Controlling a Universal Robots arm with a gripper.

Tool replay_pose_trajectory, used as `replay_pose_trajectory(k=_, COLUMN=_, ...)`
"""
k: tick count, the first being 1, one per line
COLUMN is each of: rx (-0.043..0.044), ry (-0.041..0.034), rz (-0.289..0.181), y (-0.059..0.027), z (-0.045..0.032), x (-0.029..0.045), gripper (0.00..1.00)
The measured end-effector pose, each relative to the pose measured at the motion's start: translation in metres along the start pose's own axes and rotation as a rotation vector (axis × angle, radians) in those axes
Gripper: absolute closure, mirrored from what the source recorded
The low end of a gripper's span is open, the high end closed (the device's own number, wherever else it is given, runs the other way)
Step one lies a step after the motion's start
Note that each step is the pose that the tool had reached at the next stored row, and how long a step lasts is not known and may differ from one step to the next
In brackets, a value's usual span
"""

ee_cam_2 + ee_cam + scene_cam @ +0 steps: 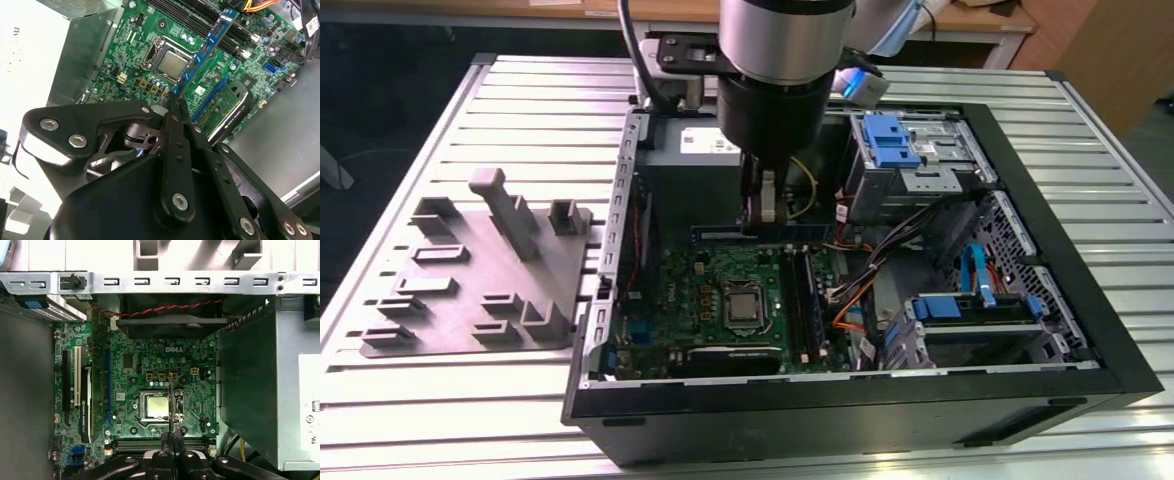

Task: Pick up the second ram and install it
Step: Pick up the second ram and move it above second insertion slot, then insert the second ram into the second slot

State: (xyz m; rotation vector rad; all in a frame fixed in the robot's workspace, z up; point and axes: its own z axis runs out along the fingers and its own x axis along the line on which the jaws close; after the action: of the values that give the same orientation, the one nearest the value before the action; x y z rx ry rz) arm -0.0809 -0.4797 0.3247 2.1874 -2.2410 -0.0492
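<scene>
As the claw (174, 99) pinches it, the second ram (207, 43) hangs — over the motherboard (131, 60).

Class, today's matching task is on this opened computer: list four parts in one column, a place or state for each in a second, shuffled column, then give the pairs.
Parts:
1. second ram
2. processor socket
3. grey moulded plate
4. power-supply box

Places or states:
A. lying on the table outside the case, at the exterior view's left
B. clamped in the pincer
C. near the middle of the green motherboard
D. inside the case, along the motherboard's edge

Pairs: 1-B, 2-C, 3-A, 4-D
</scene>
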Motion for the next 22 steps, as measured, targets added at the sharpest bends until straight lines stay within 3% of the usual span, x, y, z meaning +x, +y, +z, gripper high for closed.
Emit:
replay_pose_trajectory(k=15, rx=0.0000, ry=-0.0003, rz=0.002, y=-0.0001, z=0.0011, x=0.0000, gripper=0.88)
replay_pose_trajectory(k=22, rx=0.0015, ry=-0.0033, rz=0.107, y=-0.0001, z=0.0019, x=0.0001, gripper=0.88)
